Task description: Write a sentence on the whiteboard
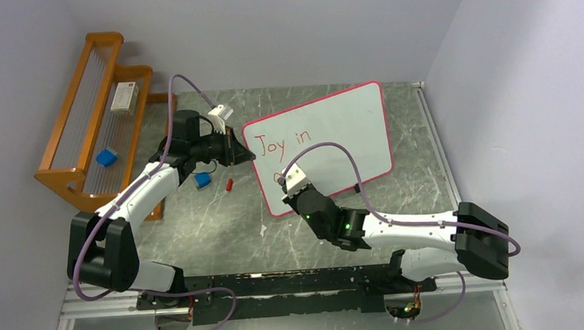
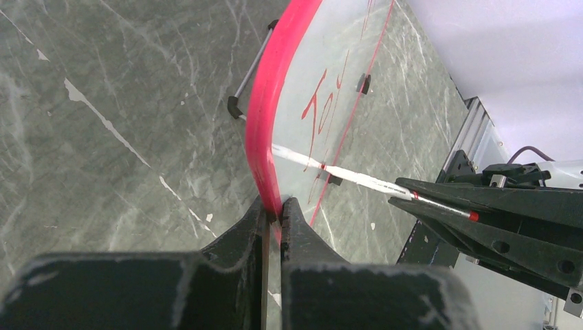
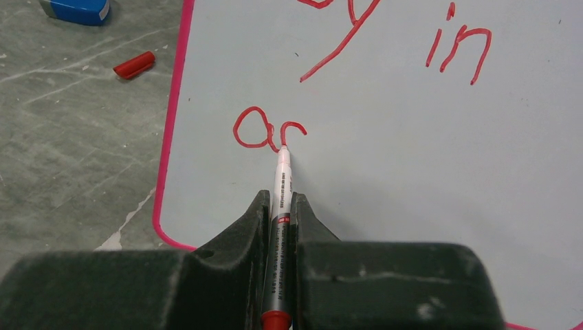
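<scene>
Now, the left gripper [image 2: 273, 206] is pinched tight on the pink left edge of the whiteboard [image 1: 348, 123], which rests on the table between the two arms. The right gripper [image 3: 280, 199] is closed around the red marker [image 3: 282, 175], whose tip touches the "r" under "Joy in". For clean letters I would press lightly and brace the board firmly. The wooden rack [image 1: 63, 110] at far left holds a white box [image 1: 123, 97] and a blue block [image 1: 106, 157].
</scene>
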You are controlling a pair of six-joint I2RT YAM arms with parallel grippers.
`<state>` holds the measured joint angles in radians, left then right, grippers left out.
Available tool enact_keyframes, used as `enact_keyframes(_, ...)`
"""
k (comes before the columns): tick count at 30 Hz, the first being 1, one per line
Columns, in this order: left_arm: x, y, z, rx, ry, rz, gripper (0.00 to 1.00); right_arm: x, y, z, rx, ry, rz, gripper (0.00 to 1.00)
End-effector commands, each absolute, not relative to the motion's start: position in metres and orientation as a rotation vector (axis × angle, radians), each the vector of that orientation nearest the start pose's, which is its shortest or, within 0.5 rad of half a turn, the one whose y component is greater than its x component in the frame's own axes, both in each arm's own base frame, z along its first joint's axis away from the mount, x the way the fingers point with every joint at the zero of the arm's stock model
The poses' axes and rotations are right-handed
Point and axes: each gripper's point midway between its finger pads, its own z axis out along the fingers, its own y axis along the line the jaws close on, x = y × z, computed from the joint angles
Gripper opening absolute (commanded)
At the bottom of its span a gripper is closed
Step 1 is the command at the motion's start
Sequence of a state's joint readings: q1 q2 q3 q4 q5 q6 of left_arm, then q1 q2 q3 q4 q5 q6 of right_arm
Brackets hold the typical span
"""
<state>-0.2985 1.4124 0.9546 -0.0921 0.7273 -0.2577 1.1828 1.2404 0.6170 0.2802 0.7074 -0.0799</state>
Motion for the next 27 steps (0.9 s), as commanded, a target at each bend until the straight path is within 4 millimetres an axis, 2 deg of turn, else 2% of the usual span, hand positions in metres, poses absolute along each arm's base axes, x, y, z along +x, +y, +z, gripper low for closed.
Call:
enact_keyframes(1, 0.325, -0.221, 0.155, 0.488, 2.176, -0.992, 0.05, 0.243, 0.265, 0.158, -0.641, 1.721, 0.053, 0.00)
enact_keyframes(13, 0.324, -0.222, 0.155, 0.491, 2.176, -0.992, 0.05, 0.245, 0.262, 0.164, -0.614, 1.705, 0.042, 0.00)
enact_keyframes(24, 0.325, -0.222, 0.154, 0.489, 2.178, -0.993, 0.05, 0.245, 0.264, 0.195, -0.577, 1.647, 0.104, 0.00)
enact_keyframes(27, 0.325, -0.222, 0.154, 0.488, 2.179, -0.993, 0.05, 0.249, 0.264, 0.198, -0.564, 1.636, 0.094, 0.00)
